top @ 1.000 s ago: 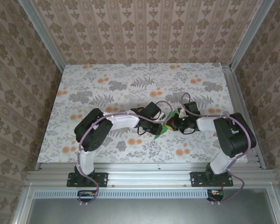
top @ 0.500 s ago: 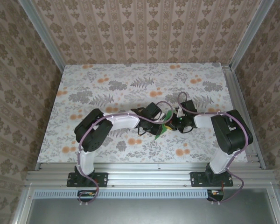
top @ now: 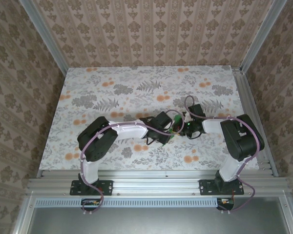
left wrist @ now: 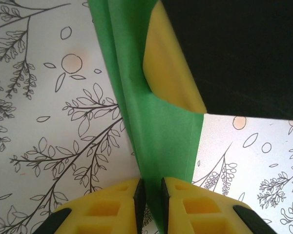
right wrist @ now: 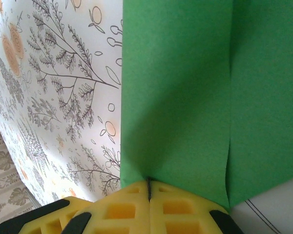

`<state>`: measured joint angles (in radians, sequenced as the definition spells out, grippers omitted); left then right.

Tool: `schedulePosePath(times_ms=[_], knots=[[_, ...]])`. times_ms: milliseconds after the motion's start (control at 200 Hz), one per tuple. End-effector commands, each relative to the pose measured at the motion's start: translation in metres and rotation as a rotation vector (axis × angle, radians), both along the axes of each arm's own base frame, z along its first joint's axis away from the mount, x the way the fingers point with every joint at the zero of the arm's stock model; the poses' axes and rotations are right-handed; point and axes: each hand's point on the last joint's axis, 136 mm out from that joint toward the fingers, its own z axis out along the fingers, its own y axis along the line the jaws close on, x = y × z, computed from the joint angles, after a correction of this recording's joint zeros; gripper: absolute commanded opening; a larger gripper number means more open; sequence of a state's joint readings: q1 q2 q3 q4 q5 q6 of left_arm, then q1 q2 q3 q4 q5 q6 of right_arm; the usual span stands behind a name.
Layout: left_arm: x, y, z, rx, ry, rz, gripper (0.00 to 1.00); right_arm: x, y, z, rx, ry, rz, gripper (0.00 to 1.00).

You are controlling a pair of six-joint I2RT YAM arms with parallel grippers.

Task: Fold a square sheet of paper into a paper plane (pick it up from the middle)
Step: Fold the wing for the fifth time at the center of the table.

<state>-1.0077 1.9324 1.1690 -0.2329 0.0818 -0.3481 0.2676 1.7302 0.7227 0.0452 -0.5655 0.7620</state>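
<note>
Two grippers are at the same green paper. The left gripper (left wrist: pixel 150 191) has its yellow fingers (left wrist: pixel 107 207) drawn close, leaving a thin slot, and the green paper (left wrist: pixel 156 146) rises out of that slot. From this wrist the paper is seen nearly edge-on, as a narrow folded band with lengthwise creases.

The right gripper (right wrist: pixel 149 187) has its jaws pressed fully together on the paper's lower edge. Its own camera shows what the left one cannot: the broad flat face of the paper, with one long crease near the right side, held clear of the floral tabletop (right wrist: pixel 63 97).

The left wrist view in turn catches one of the right gripper's fingers (left wrist: pixel 168 73) lying against the paper, with black housing behind it.

From above, the paper is a small green sliver between the two wrists, which meet nose to nose just right of the table's centre.
</note>
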Motion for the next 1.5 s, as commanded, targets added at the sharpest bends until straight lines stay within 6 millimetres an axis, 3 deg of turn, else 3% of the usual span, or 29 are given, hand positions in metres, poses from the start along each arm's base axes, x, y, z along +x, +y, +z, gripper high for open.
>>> schedulePosePath(times_ms=[0, 435, 995, 1195, 1500], knots=[[-0.051, 0.041, -0.053, 0.196, 0.151, -0.035, 0.2, -0.038, -0.046, -0.067, -0.253, 0.178, -0.084, 0.0], [-0.078, 0.052, -0.052, 0.229, 0.16, -0.039, 0.2, -0.041, -0.049, -0.068, -0.269, 0.181, -0.089, 0.0], [-0.1, 0.07, -0.036, 0.218, 0.195, -0.026, 0.2, -0.044, -0.05, -0.071, -0.272, 0.187, -0.071, 0.0], [-0.1, 0.057, -0.006, 0.12, 0.185, -0.045, 0.2, -0.044, -0.046, -0.068, -0.255, 0.18, -0.058, 0.0], [-0.061, 0.01, 0.055, -0.152, 0.139, -0.049, 0.2, -0.045, -0.038, -0.063, -0.23, 0.173, -0.03, 0.0]])
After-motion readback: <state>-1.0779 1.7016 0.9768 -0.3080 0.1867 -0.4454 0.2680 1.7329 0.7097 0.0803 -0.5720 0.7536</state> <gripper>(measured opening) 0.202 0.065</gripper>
